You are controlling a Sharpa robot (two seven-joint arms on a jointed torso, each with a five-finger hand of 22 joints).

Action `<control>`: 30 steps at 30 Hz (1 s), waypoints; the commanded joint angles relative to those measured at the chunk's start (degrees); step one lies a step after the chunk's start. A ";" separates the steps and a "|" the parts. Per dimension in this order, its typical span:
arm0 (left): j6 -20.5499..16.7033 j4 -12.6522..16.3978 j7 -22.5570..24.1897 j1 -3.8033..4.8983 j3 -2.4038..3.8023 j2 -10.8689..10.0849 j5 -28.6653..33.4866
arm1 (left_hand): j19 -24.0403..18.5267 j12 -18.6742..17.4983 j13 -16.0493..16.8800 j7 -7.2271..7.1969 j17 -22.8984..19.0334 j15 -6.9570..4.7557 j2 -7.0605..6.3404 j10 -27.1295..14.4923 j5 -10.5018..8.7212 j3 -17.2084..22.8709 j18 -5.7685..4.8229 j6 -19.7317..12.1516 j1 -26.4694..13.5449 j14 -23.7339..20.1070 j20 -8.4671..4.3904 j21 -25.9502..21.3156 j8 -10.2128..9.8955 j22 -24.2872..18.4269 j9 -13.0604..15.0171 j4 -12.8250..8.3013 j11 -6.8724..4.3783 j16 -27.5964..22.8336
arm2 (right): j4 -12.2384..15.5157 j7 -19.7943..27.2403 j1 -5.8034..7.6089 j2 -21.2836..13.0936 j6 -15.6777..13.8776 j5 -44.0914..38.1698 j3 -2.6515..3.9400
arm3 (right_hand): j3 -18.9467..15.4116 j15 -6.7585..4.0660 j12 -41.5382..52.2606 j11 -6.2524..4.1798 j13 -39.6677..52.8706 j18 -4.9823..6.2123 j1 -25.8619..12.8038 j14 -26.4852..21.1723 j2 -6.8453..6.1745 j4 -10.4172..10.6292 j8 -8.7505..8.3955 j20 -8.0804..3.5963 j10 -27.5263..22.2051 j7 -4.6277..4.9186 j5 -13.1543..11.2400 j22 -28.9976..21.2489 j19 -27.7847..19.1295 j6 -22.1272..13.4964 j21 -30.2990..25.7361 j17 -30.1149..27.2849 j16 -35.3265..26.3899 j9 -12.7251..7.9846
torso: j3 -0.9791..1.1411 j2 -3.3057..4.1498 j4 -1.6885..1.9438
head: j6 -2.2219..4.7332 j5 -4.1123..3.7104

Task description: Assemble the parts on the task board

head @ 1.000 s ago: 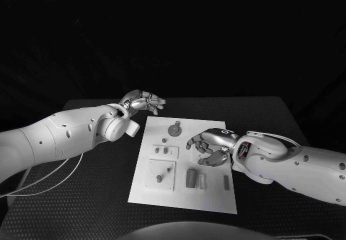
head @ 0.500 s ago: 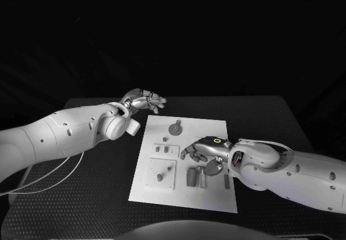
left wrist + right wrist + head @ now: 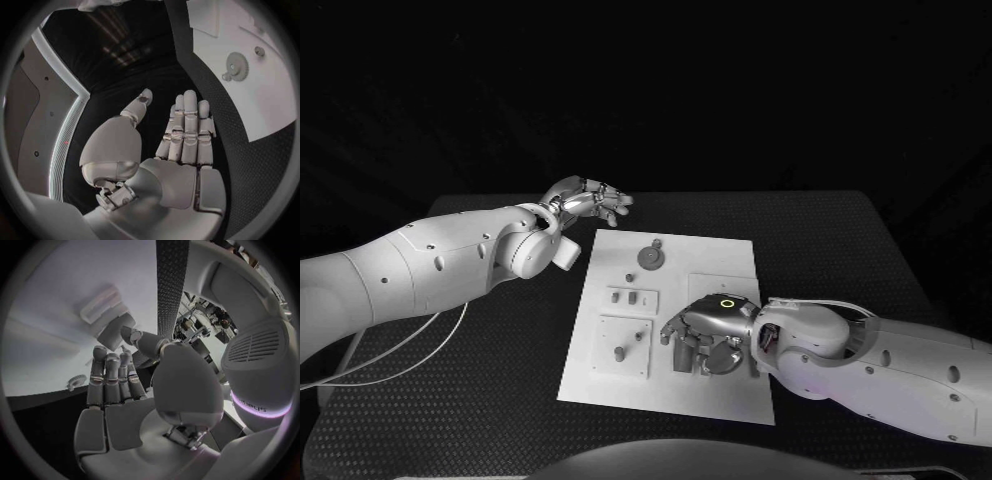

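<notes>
Silver and many-fingered, the right hand (image 3: 705,330) is seen low over the near-right part of the flat white task board (image 3: 718,262), which lies in the middle of the black textured table (image 3: 834,240). Directly beneath and just ahead of its fingers, the small grey upright block parts (image 3: 684,357) are found, standing side by side near the board's front edge with their long axes running front to back. The hand is poised right above them, fingers spread and angled down towards them; whether a part is already touched or pinched cannot be told, since the fingers cover that spot. In the right wrist view the right hand's fingers (image 3: 106,377) are seen extended side by side over the white board surface, with nothing visibly clamped between them.

By contrast, the silver left hand (image 3: 587,203) is held well apart from the parts, off the board's far-left corner, over the table. Its fingers are loosely curled but separated and nothing is held in it; the left wrist view confirms an empty palm (image 3: 181,180). From there the grey toothed gear wheel (image 3: 237,66) on the far end of the board is seen.

The right hand is judged far nearer to the blocks, so the coming grasp is taken to be a short descent straight down.

No brand, label or readable writing is made out on the board or parts.
</notes>
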 commanded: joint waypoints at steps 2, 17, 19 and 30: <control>0.80 0.09 0.62 0.03 0.04 0.00 0.23 | 0.22 -0.03 0.09 -0.08 0.08 0.43 0.00 -0.45 -0.08 -0.05 -0.54 -0.29 -0.62 0.07 -0.27 -0.34 0.30 0.45 -0.08 0.33 0.03 -0.35 | -0.56 -0.95 -0.73 0.09 1.84 -4.66 -0.02 | 0.36 -0.25 0.49 -0.16 -0.12 -0.44 0.42 -0.12 -0.02 -0.04 0.52 0.03 -0.23 0.15 0.20 1.19 0.29 0.72 0.28 0.07 0.48 0.12 | 0.01 0.04 0.02 | -0.06 0.04; 1.03 0.14 0.50 0.02 0.03 -0.08 0.23 | 0.23 -0.04 0.09 -0.07 0.13 0.44 0.04 -0.48 -0.08 -0.06 -0.54 -0.31 -0.63 0.07 -0.26 -0.37 0.30 0.48 -0.09 0.34 0.04 -0.38 | -2.23 -1.87 -1.37 0.77 0.18 -8.26 -0.01 | 2.32 -0.64 2.44 -0.62 -0.89 -0.44 1.63 0.31 0.44 0.05 1.84 -0.32 0.45 0.55 -0.14 1.15 0.83 2.68 1.44 -0.20 1.81 0.10 | -0.05 0.04 0.05 | -0.20 0.09; 1.07 0.15 0.46 0.02 0.03 -0.11 0.23 | 0.23 -0.04 0.09 -0.07 0.13 0.44 0.05 -0.48 -0.08 -0.06 -0.54 -0.32 -0.64 0.07 -0.26 -0.38 0.30 0.49 -0.09 0.34 0.04 -0.38 | -2.27 -1.96 -1.40 0.79 -0.25 -8.71 -0.01 | 2.40 -0.71 2.79 -0.71 -0.98 -0.44 1.64 0.40 0.48 0.02 2.12 -0.40 0.61 0.64 -0.34 1.15 0.94 3.20 1.67 -0.23 2.05 0.10 | -0.05 0.03 0.05 | -0.22 0.09; 1.20 0.17 0.38 0.02 0.03 -0.12 0.23 | 0.23 -0.04 0.09 -0.06 0.17 0.44 0.09 -0.48 -0.08 -0.07 -0.55 -0.34 -0.67 0.07 -0.26 -0.40 0.30 0.51 -0.10 0.37 0.05 -0.40 | -3.28 -2.90 -1.41 1.21 -0.66 -11.29 -0.01 | 2.09 -1.06 4.25 -1.16 -1.73 -0.44 1.03 0.50 1.31 -0.36 4.92 -0.81 1.06 2.13 -0.78 1.06 1.21 9.26 2.62 -0.57 3.14 0.76 | -0.03 0.00 0.00 | -0.30 0.04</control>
